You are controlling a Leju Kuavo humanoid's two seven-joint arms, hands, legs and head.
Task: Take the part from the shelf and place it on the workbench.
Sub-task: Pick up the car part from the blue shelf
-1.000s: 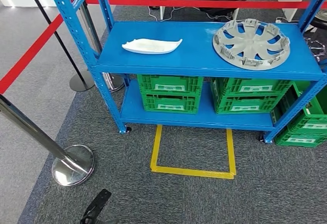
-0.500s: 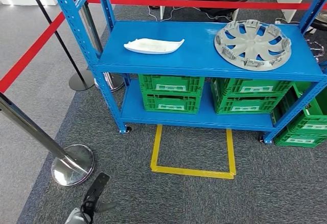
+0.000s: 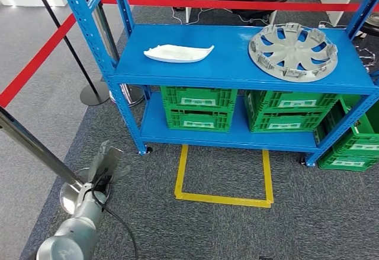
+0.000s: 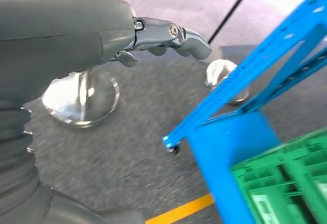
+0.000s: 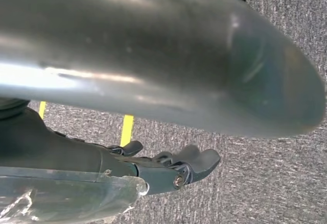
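The long, thin white moulded plastic part (image 3: 177, 53) is lying flat on the blue metal shelf (image 3: 232, 73), probably light but flexible, wanting a mid-length grasp, while the left hand (image 3: 103, 164) is hanging empty, fingers loosely extended.

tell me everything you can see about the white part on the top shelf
The white part is a long, shallow piece, like moulded plastic, tapering to a point at its right end with a blunter left end. It lies flat on the blue top shelf, toward the left half, well apart from the grey wheel cover. Nothing touches it but the shelf; the left robot hand is far below, over the carpet.
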